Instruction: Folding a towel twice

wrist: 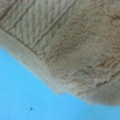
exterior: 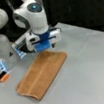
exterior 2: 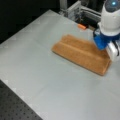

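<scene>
On the grey table [exterior: 89, 69] lies one towel [exterior: 42, 73], already doubled into a long strip: in a front view its rounded fold end sits toward the bottom left and its far end runs up toward the right, under the gripper [exterior: 44, 46]. That gripper, blue-padded, is down at the far end; the jaws are wide apart, not pinching cloth. In a front view the towel [exterior 2: 80, 52] stretches left to right, with the gripper [exterior 2: 103, 43] at its right end. The wrist view is filled by terry pile [wrist: 75, 45] and a woven band above a blue surface [wrist: 20, 100].

Risk, as I judge it: catching only the top layer would peel the fold open; dragging would skew the strip.

Count: one towel, one gripper, one small orange object [exterior: 4, 78] at the left.
</scene>
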